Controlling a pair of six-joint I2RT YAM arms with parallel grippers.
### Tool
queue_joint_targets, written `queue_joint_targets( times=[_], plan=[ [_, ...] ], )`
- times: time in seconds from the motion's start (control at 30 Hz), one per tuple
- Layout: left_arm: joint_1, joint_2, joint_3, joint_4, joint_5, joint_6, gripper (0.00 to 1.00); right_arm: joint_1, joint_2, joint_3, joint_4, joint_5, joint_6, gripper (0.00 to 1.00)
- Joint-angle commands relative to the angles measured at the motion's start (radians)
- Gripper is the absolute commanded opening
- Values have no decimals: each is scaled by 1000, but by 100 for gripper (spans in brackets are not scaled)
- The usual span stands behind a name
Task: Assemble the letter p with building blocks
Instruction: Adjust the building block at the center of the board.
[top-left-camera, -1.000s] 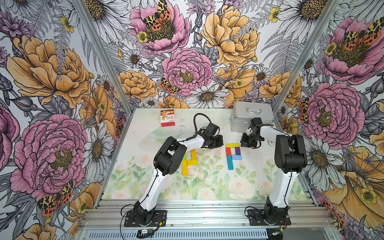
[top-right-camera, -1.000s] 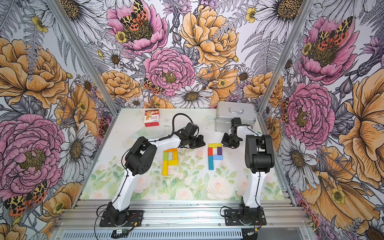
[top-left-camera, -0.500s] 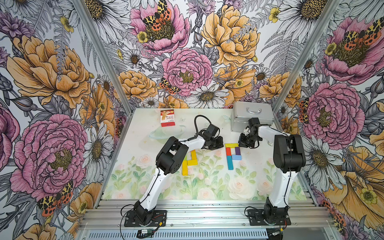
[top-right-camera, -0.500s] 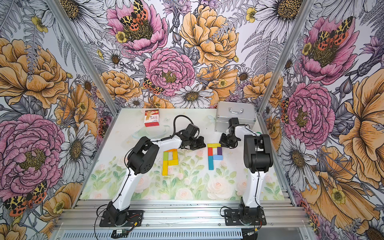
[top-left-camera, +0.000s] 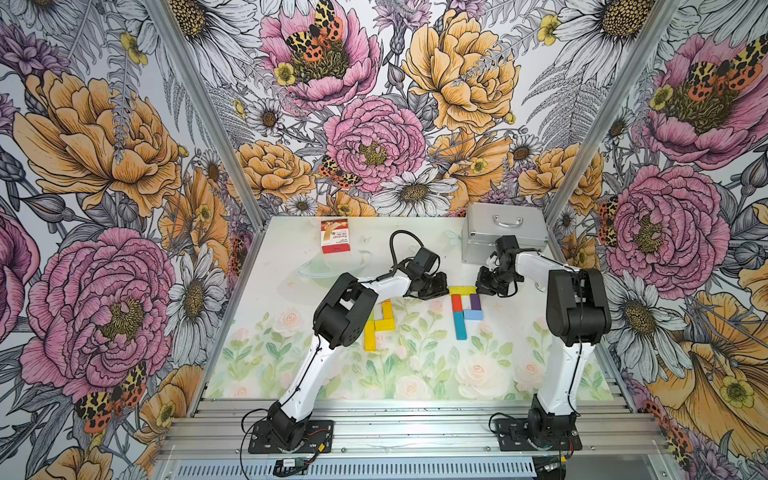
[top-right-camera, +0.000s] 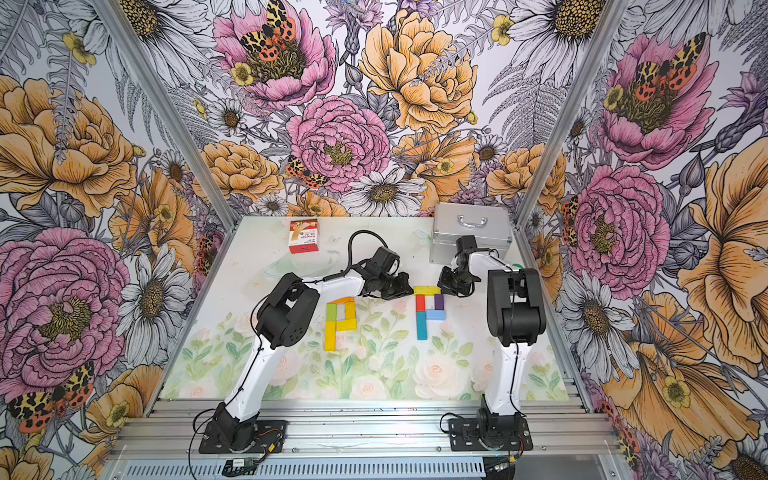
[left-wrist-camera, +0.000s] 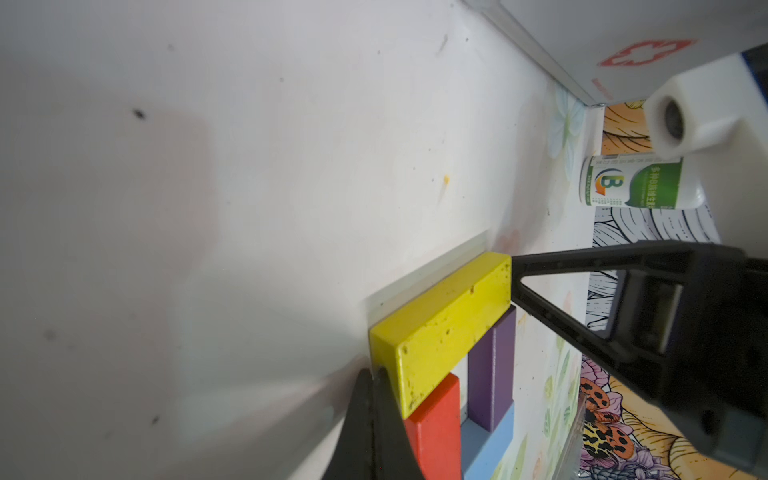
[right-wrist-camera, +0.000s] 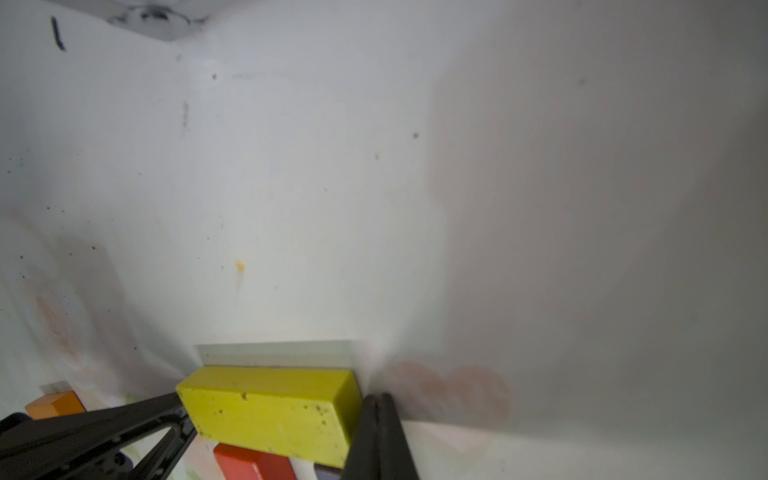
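Two letter shapes of building blocks lie flat mid-table. The left one (top-right-camera: 340, 320) is made of yellow, orange and green blocks. The right one has a yellow top block (top-left-camera: 462, 290) over red (top-left-camera: 456, 302), purple (top-left-camera: 475, 302), light blue (top-left-camera: 473, 314) and teal (top-left-camera: 459, 326) blocks. My left gripper (top-left-camera: 444, 287) is shut, its tip against the yellow block's (left-wrist-camera: 449, 328) left end, as the left wrist view shows at the gripper (left-wrist-camera: 376, 374). My right gripper (top-left-camera: 481, 286) is shut too, its tip (right-wrist-camera: 376, 401) at the block's (right-wrist-camera: 270, 411) other end. Neither holds anything.
A red-and-white card box (top-left-camera: 335, 236) stands at the back left, with a pale shape printed on the tabletop just in front of it. A silver case (top-left-camera: 505, 230) sits at the back right behind my right arm. A green-and-white bottle (left-wrist-camera: 640, 187) lies near that case.
My right gripper has edged slightly left toward the yellow top block. The left gripper has barely shifted. The yellow top block has shifted slightly left; the other blocks have not visibly moved.
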Motion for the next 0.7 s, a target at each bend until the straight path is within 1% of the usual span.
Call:
queue_joint_targets(
  times=[0.0,0.67],
  plan=[
    [-10,39,34,-4,44,4,0,-6,-4,-36,-7,11,-11,0],
    [-30,40,19,-5,66,10,0,-16,-38,-91,-8,11,-17,0]
  ],
)
